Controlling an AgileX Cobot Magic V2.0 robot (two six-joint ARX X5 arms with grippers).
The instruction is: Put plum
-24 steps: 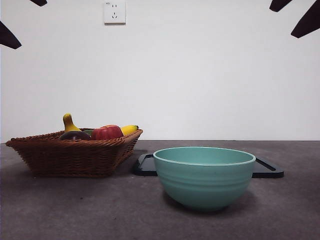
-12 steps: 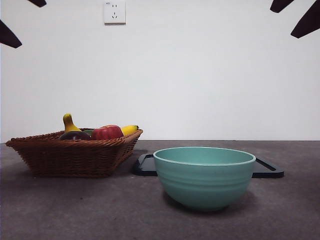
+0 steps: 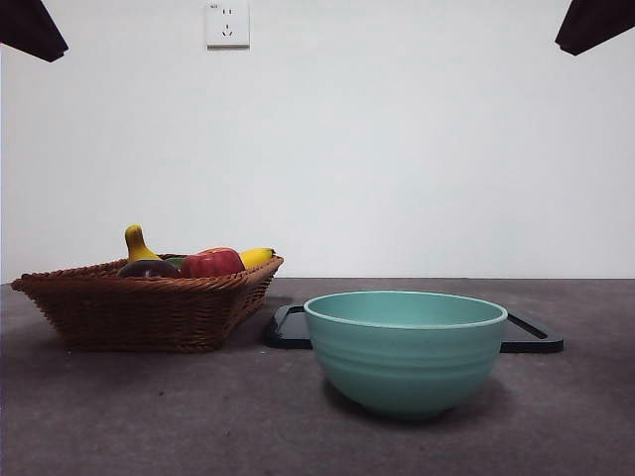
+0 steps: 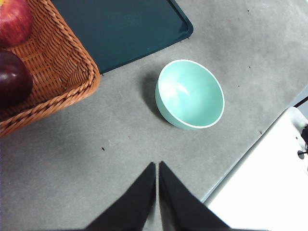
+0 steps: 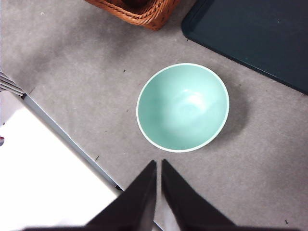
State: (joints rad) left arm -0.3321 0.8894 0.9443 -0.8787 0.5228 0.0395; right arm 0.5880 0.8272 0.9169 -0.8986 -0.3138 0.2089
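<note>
The plum (image 3: 149,268) lies dark and glossy in the wicker basket (image 3: 139,312) at the left, next to a red apple (image 3: 211,263). The left wrist view shows the plum (image 4: 12,79) at the basket's near side, well away from my left gripper (image 4: 157,164), which is shut and empty, high over bare table. My right gripper (image 5: 158,162) is also shut and empty, hovering above the table near the teal bowl (image 5: 183,107). In the front view both arms show only as black tips in the top corners.
The teal bowl (image 3: 404,347) stands empty at the front centre, with a flat black tray (image 3: 531,334) behind it. The basket also holds a yellow gourd (image 3: 139,245) and a banana (image 3: 256,257). A white surface (image 4: 269,187) borders the table's edge.
The black arm tips in the front view's top corners have shifted and now appear as single dark blocks. Basket, fruit, bowl and tray have not moved.
</note>
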